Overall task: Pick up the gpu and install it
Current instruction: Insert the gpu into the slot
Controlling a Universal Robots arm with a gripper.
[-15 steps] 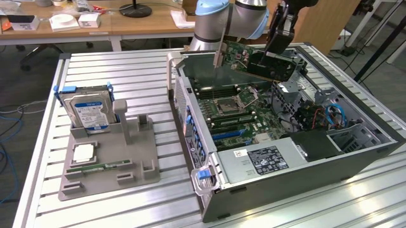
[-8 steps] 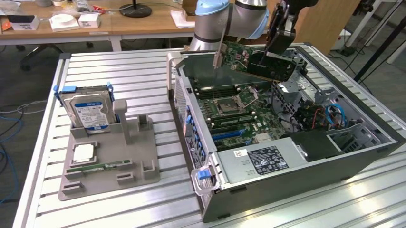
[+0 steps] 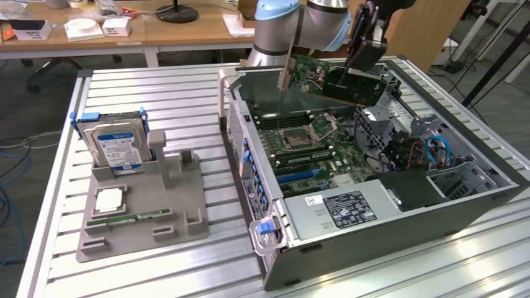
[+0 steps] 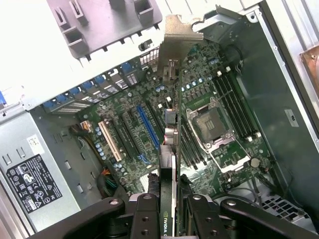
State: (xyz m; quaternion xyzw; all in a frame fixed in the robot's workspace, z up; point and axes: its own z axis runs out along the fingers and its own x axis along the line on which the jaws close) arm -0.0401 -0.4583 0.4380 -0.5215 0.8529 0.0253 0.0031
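The gpu (image 3: 319, 76) is a green card with a black cooler and a silver end bracket. It hangs tilted over the far end of the open computer case (image 3: 248, 155), above the motherboard (image 3: 302, 139). My gripper (image 3: 363, 62) is shut on its cooler end from above. In the wrist view the gpu (image 4: 169, 149) shows edge-on between my black fingers (image 4: 144, 216), with its bracket at the far end. My gripper (image 4: 172, 201) looks down on the motherboard (image 4: 209, 89) and the blue slot (image 4: 148, 128).
A grey holder tray (image 3: 186, 205) on the slatted table, at the exterior view's left, carries a hard drive (image 3: 116, 146), a memory stick (image 3: 133, 217) and a processor chip (image 3: 109, 200). Inside the case are a power supply (image 3: 348, 208), drive cages and cables (image 3: 422, 152).
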